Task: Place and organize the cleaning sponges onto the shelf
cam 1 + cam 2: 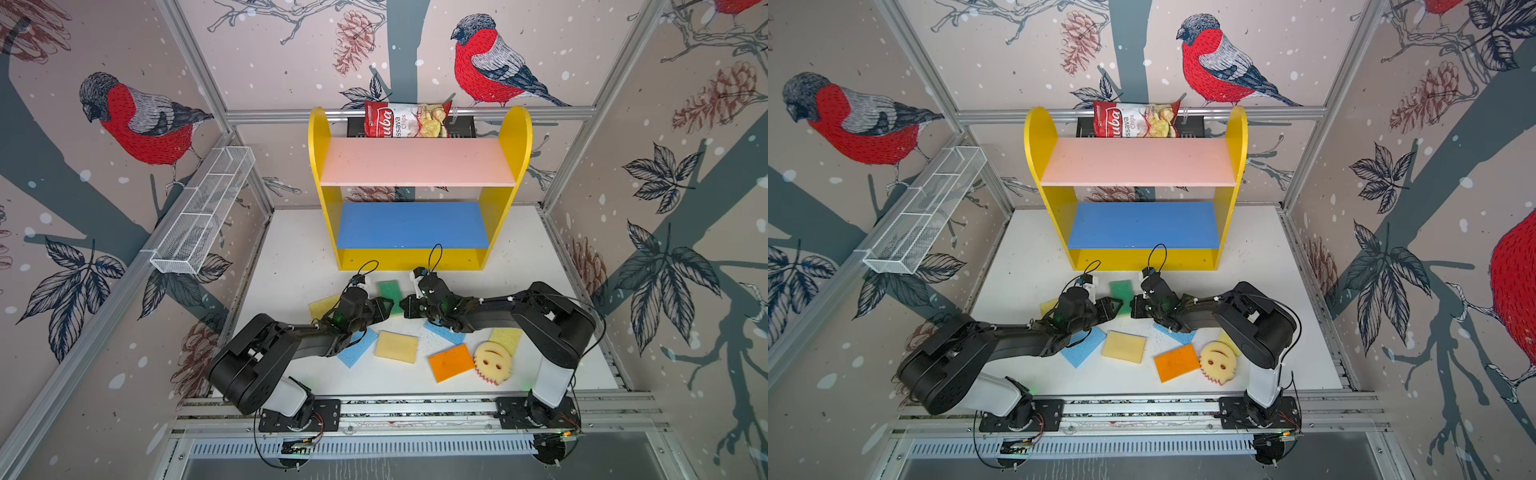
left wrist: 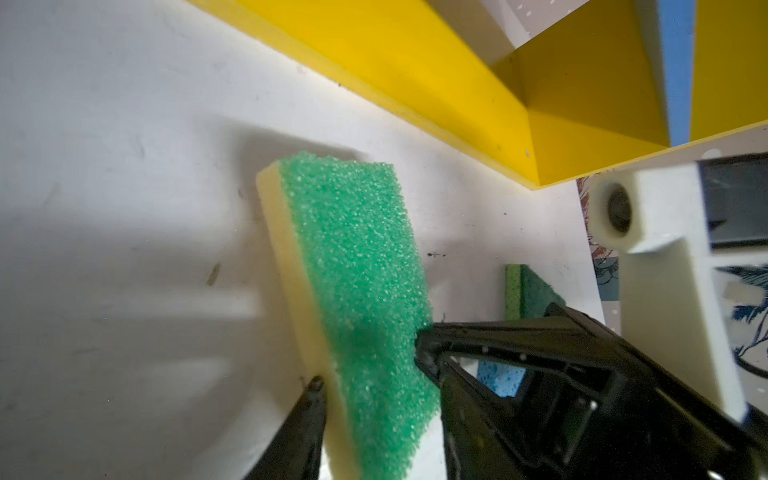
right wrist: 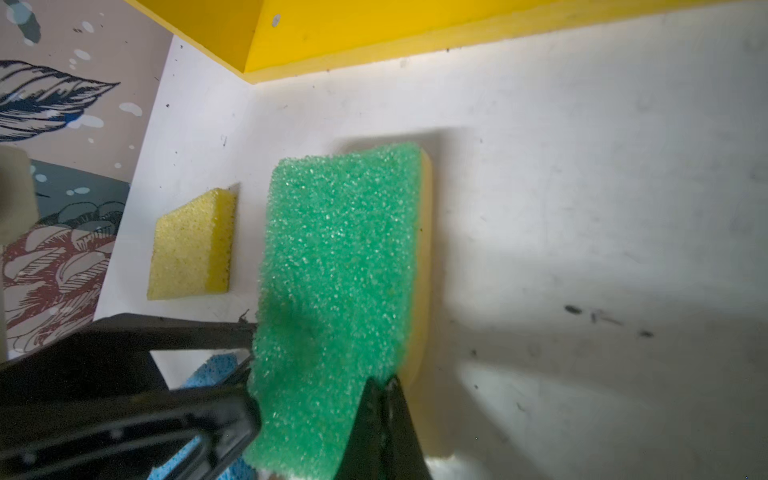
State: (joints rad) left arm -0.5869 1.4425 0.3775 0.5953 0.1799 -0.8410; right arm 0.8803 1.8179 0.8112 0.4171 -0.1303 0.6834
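Blue sponge half under left arm, black basket mostly behind chips bag

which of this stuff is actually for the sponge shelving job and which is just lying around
For the job:
green sponge, darker green sponge, left yellow sponge, pale yellow sponge, right yellow sponge, left blue sponge, right blue sponge, orange sponge, smiley-face sponge, shelf

Just lying about:
chips bag, white wire-mesh basket, black slotted basket

Top views look down; both wrist views closely share green sponge.
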